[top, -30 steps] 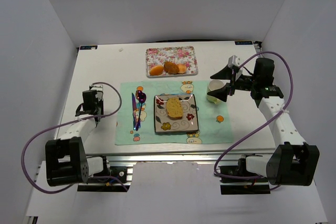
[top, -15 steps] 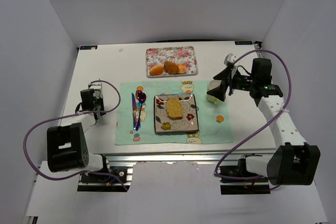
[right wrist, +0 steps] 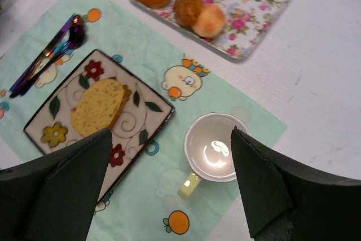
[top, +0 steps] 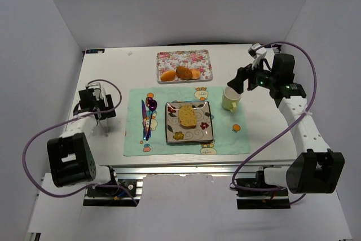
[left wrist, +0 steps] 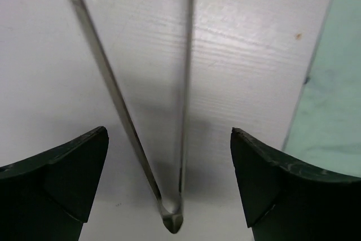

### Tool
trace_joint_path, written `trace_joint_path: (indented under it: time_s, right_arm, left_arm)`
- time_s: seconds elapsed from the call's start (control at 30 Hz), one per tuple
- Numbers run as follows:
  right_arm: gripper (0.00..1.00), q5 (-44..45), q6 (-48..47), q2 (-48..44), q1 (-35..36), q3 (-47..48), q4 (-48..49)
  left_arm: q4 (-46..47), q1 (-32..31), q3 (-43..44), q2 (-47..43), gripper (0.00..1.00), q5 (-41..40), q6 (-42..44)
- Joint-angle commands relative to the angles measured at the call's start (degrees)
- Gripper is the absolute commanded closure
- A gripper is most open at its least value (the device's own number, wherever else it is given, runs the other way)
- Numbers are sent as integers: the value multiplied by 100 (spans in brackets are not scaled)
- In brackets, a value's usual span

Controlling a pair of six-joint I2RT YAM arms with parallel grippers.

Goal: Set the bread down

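The bread [top: 187,115], a golden-yellow slice with a browner crust, lies on the flower-patterned square plate [top: 204,134] on the mat; the right wrist view also shows the bread [right wrist: 98,105] on the plate [right wrist: 59,135]. My right gripper [top: 241,81] hovers open and empty above the pale cup [top: 230,99], with that cup [right wrist: 216,148] below the right gripper [right wrist: 170,131]. My left gripper [top: 96,104] is at the table's left and is open. Metal tongs [left wrist: 184,83] lie loose on the white table between the fingers of the left gripper [left wrist: 169,134], which do not touch them.
A floral tray [top: 184,65] at the back holds two round orange pieces and a darker brown roll [top: 184,73]. Purple cutlery [top: 147,118] lies on the green placemat [top: 225,136] left of the plate. Grey walls stand close on three sides.
My left gripper opened and let go of the tongs, shifting slightly back. My right gripper drew back and slightly right, away from the cup, which stays on the mat.
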Motion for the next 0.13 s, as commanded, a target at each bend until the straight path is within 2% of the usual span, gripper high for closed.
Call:
trace_joint_path:
  time_s: [0.0,0.1]
  right_arm:
    - [11,840,417,122,3,524,-238]
    - [11,693,286,167,12,578,-248]
  left_arm:
    - [-260,26,393,-827,2,284,-583]
    - [-111,26,394,-1425,2,651,-1242]
